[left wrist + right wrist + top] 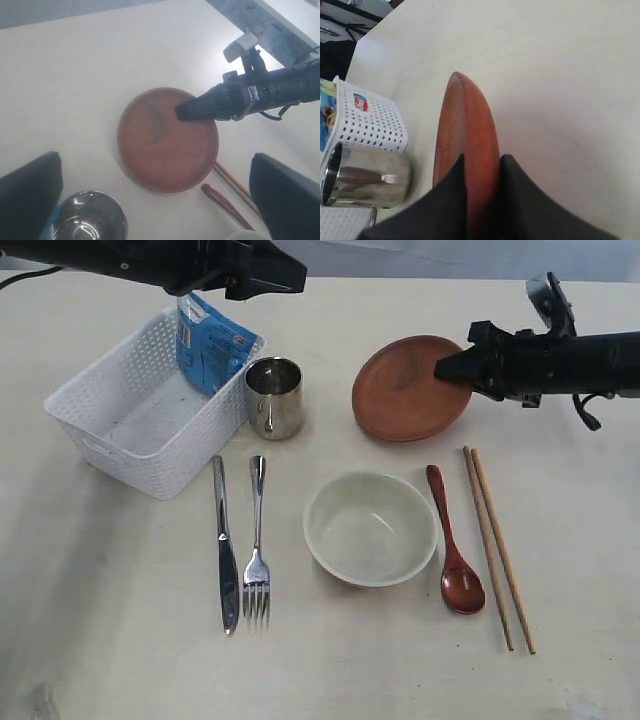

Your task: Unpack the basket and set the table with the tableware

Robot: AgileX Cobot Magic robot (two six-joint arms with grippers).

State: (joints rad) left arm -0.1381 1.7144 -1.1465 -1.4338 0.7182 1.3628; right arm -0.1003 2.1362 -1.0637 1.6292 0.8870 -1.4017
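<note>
Wrist views show R jaws pinching plate (470,130) rim, L jaws gaping wide.

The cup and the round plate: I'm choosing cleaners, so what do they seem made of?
The cup looks like polished steel: mirror-bright, with reflections on its wall. The plate looks matte reddish-brown, perhaps wood or lacquered plastic: dull surface, faint darker mottling, no glare.

1 ea: bowl (370,528), plate (405,390), cup (274,397), spoon (462,588); 2 chopsticks (500,540)
</note>
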